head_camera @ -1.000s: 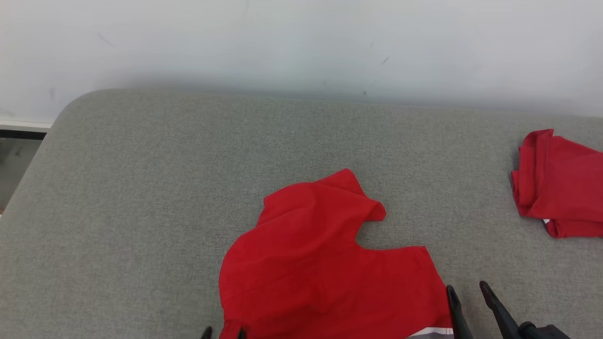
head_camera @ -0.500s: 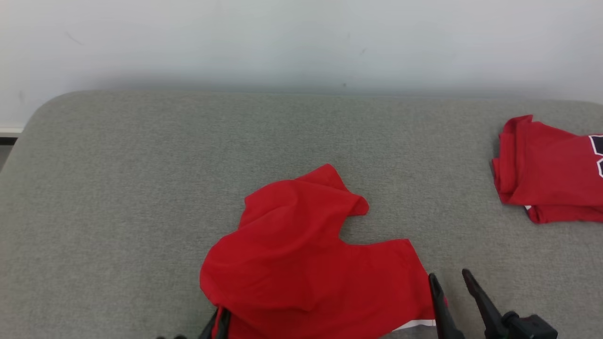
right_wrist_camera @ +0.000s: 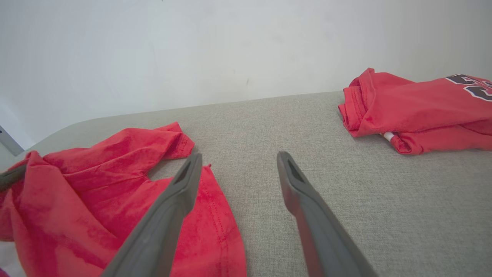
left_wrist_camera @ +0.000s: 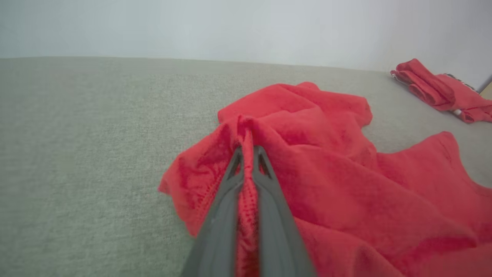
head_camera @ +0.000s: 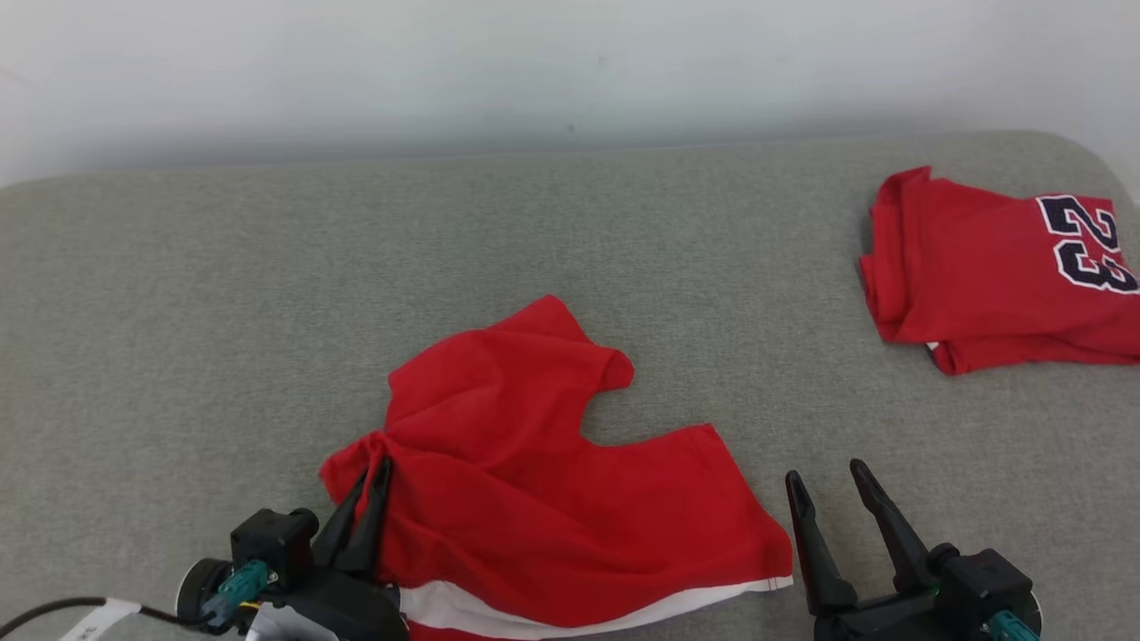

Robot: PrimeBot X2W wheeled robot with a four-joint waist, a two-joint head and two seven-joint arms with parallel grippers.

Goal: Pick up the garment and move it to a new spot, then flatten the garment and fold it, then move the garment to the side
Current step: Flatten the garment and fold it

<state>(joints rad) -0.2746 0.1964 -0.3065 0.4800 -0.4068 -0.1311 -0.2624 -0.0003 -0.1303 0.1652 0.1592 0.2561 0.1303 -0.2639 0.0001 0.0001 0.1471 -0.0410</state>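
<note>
A crumpled red garment (head_camera: pixel 534 463) with a white hem stripe lies on the grey cushioned surface, near the front. My left gripper (head_camera: pixel 374 467) is shut on a pinched fold at the garment's left edge; in the left wrist view the garment (left_wrist_camera: pixel 346 184) bunches up between the two fingers (left_wrist_camera: pixel 265 181) of the left gripper (left_wrist_camera: pixel 248 150). My right gripper (head_camera: pixel 824 476) stands open just right of the garment's lower right corner, nothing between its fingers. The right wrist view shows the right gripper (right_wrist_camera: pixel 238 157) with its left finger (right_wrist_camera: pixel 169 207) over the garment (right_wrist_camera: pixel 88 192) at its edge.
A second red garment (head_camera: pixel 989 267), folded, with a dark "23" on it, lies at the far right of the surface (head_camera: pixel 223 294); it also shows as the folded garment (right_wrist_camera: pixel 415 109) in the right wrist view. A pale wall (head_camera: pixel 570 71) runs along the back.
My left gripper went from open to shut on the garment's left edge, and the cloth there has puckered up. The head camera has turned right, bringing more of the folded garment into view.
</note>
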